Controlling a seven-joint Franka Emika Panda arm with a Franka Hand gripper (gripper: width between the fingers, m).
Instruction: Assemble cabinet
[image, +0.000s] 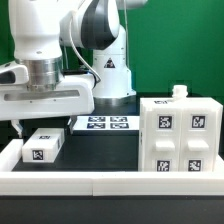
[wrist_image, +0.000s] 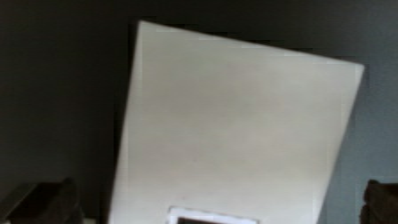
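Note:
The large white cabinet body (image: 180, 138) with several square tags stands at the exterior view's right. A smaller white box part (image: 42, 147) with tags lies on the black table at the left. My gripper (image: 43, 127) hangs just above this part, open and holding nothing. In the wrist view the part (wrist_image: 231, 110) fills the middle as a tilted white slab, with the edge of a tag at its near end. The two dark fingertips (wrist_image: 45, 200) stand wide apart on either side of it, without touching it.
The marker board (image: 107, 123) lies flat at the arm's base, between the small part and the cabinet body. A low white border rail (image: 100, 180) runs along the table's front. A small white knob (image: 180, 92) sticks up from the cabinet body's top.

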